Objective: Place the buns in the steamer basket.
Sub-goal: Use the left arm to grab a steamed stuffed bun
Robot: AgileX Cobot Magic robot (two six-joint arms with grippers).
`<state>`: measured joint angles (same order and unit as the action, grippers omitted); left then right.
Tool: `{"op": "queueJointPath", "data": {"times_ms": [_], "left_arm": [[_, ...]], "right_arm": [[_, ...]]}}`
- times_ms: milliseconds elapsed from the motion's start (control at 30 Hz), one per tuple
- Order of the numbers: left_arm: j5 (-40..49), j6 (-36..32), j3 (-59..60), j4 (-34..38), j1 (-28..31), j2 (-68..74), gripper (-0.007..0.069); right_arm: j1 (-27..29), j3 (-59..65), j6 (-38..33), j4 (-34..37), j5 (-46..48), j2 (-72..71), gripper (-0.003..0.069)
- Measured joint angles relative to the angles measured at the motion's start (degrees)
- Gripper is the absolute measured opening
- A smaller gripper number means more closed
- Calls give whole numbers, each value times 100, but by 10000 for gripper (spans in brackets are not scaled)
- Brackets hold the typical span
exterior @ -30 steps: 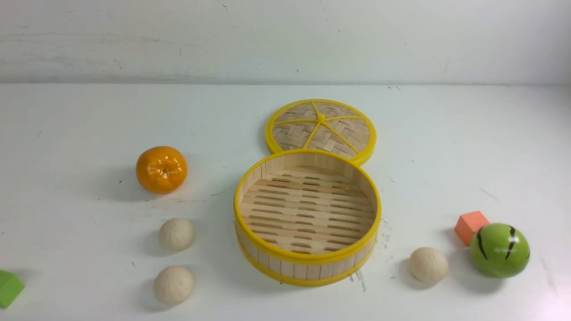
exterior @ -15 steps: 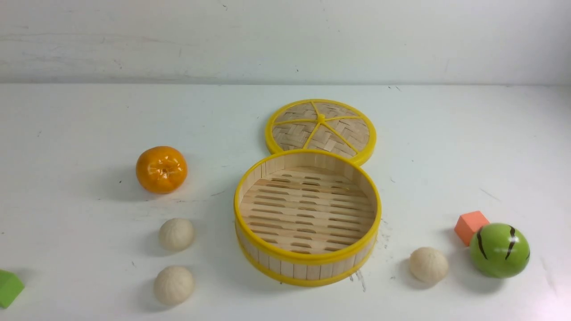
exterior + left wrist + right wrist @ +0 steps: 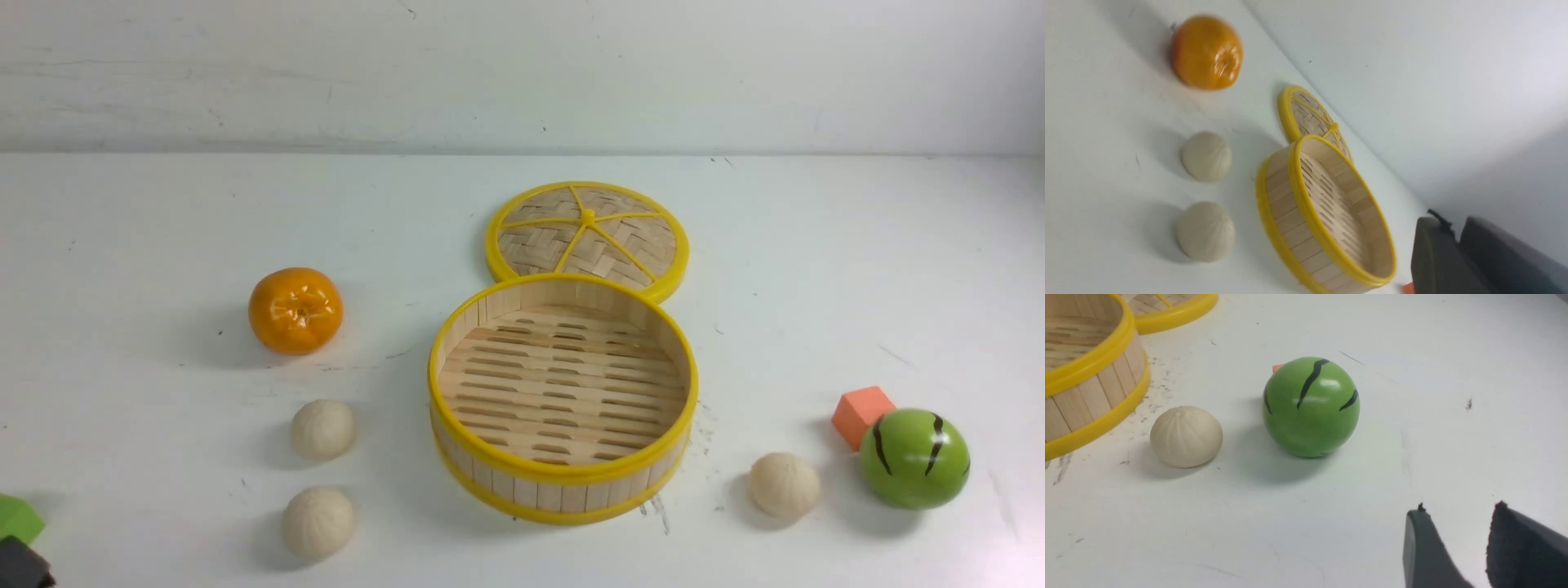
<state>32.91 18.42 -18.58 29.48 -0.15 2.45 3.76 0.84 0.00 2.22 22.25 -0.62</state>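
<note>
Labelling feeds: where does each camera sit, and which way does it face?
Front: between the arms, facing forward at the steamer basket; left arm's dark tip in a corner.
Left wrist: on the left arm, facing two buns, orange; jaws show.
Right wrist: on the right arm, facing green ball, third bun; jaws show.
Shared: every view sees the basket.

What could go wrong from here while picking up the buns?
The right bun sits close to the green striped ball; the right gripper could nudge the ball rolling. The nearer left bun and farther left bun lie near each other, so grabbing one might knock the other away.
</note>
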Motion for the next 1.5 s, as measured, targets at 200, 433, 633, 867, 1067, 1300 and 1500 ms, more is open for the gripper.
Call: {"op": "queueJointPath", "data": {"times_ms": [200, 433, 633, 867, 1067, 1300, 1500], "left_arm": [[1936, -166, -1648, -2151, 0, 1644, -14], [3042, -763, -3446, -3923, -335, 4169, -14], [3261, -291, -4421, -4112, -1253, 5914, 8], [3129, -186, -5310, -3263, -1466, 7784, 283], [2671, -346, -5582, -3016, -1467, 8880, 491], [2019, -358, -5949, -3076, -1467, 10124, 550], [1775, -358, -6081, -3038, -1467, 10712, 546]], "right_arm": [[0, 0, 0, 0, 0, 0, 240], [0, 0, 0, 0, 0, 0, 240], [0, 0, 0, 0, 0, 0, 240], [0, 0, 0, 0, 0, 0, 240], [0, 0, 0, 0, 0, 0, 240], [0, 0, 0, 0, 0, 0, 240], [0, 0, 0, 0, 0, 0, 240]]}}
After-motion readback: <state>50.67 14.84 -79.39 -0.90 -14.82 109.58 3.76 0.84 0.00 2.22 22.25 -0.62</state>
